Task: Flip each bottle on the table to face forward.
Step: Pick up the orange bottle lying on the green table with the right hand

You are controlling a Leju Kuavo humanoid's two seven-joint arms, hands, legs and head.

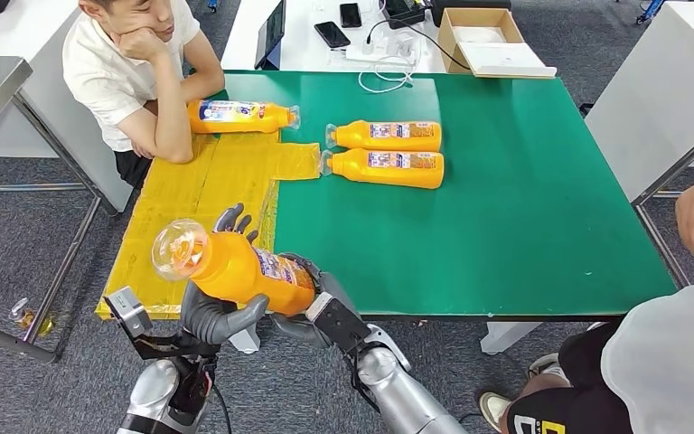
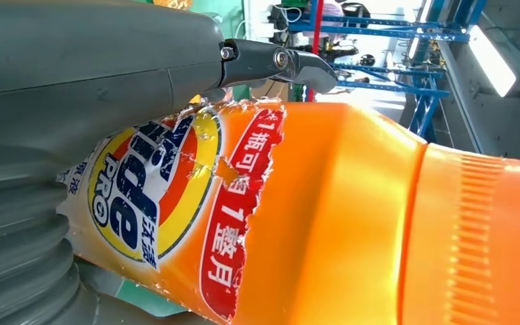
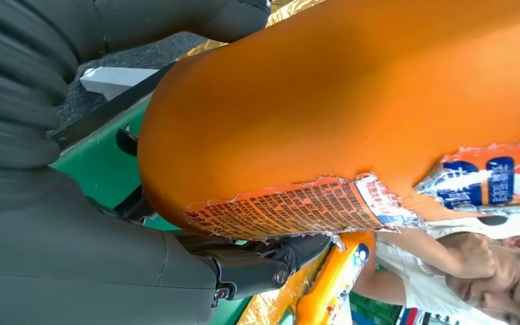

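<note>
Left hand: the left hand (image 1: pixel 212 312) cradles the held bottle (image 1: pixel 235 265) from below near its cap end, thumb and fingers spread open around the orange body; the silver forearm rises from the bottom edge of the head view.
Right hand: the right hand (image 1: pixel 312 303) holds the same bottle at its base end, fingers closed against it; its arm comes up from the lower right.
Held bottle: lifted clear of the table, in front of the near-left corner; long axis tilted, clear cap toward the upper left, base toward the lower right; torn label facing up.
Bottle count: four orange bottles in all, one held and three lying on the table.
Far bottle (image 1: pixel 239 116): on its side at the far left, cap to the right, beside a seated person's forearm.
Paired bottles: upper bottle (image 1: pixel 387 136) and lower bottle (image 1: pixel 387 168) lie parallel, just beside each other, caps to the left.
Table (image 1: pixel 506 208): green top, with a yellow sheet (image 1: pixel 199 199) over its left part.
</note>
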